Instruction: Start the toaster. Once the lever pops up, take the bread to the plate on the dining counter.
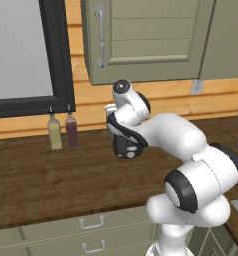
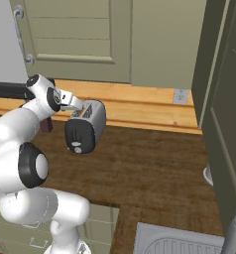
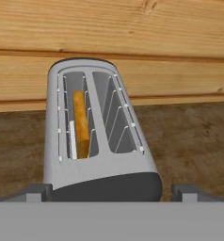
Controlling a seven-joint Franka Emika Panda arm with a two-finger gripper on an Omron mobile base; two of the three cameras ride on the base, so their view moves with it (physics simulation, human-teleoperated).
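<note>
- Two dark fingertips (image 3: 34, 192) stand spread wide in the hand view, one at each lower corner, with nothing pinched between them.
- Between those tips sits the black end of the toaster (image 3: 97, 141); neither tip touches it as far as can be seen.
- From the base the arm (image 1: 191, 170) rises, bends at a big elbow and reaches forward and leftward over the counter (image 1: 36, 180), wrist folded down toward the back wall.
- In the right base view the gripper (image 2: 76, 105) hovers just over the toaster's (image 2: 85, 128) near top edge, above its black end panel.
- In the left base view the wrist covers most of the toaster, so only the black panel (image 1: 126, 145) peeks out below it.
- On the wooden counter near the plank wall the toaster stands, lengthwise away from the hand.
- Standing on edge in the left-hand slot is the bread (image 3: 80, 123), orange crust up, sunk below the slot's rim; it lies ahead of the fingertips and well apart from them.
- Beside it, the other slot (image 3: 115, 115) shows bare wire guides.
- Off to the arm's left, two bottles (image 1: 62, 131) stand by the wall under a dark window frame.
</note>
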